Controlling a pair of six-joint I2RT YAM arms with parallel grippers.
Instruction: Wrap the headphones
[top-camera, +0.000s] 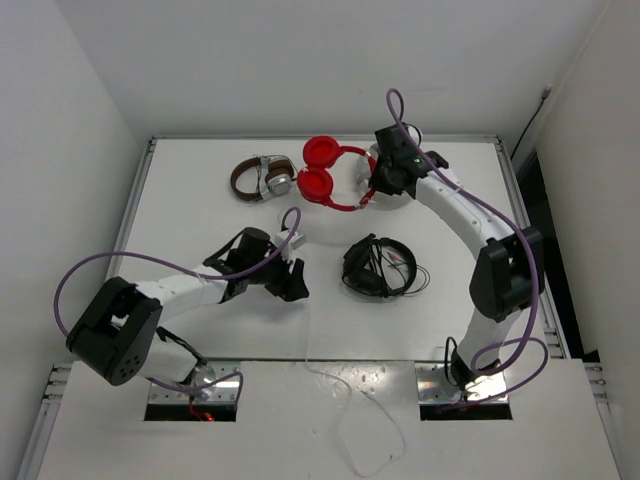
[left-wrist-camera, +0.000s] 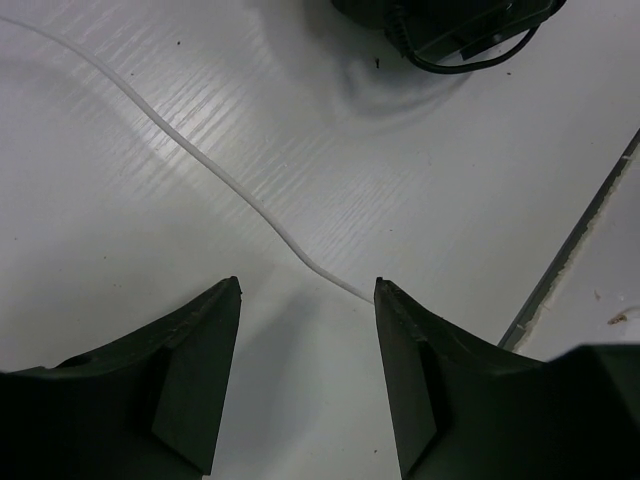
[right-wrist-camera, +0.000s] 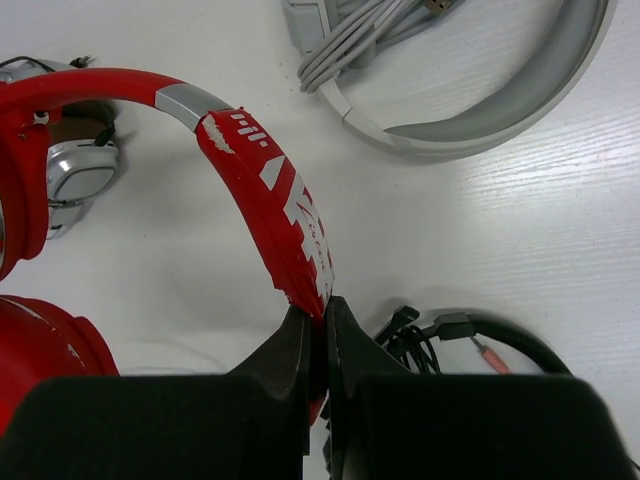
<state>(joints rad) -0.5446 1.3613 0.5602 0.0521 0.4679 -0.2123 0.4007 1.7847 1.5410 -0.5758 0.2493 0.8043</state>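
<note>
Headphones (top-camera: 328, 172) red, far centre of counter (top-camera: 200, 215), just right of the brown-and-silver pair (top-camera: 265, 178) | right gripper (right-wrist-camera: 322, 318) clenched on the red headband (right-wrist-camera: 270, 190) (its coating looks chipped) | left gripper (left-wrist-camera: 306, 288) released, I see its fingers spread low over the white cable (left-wrist-camera: 200, 160), which runs up to one fingertip
</note>
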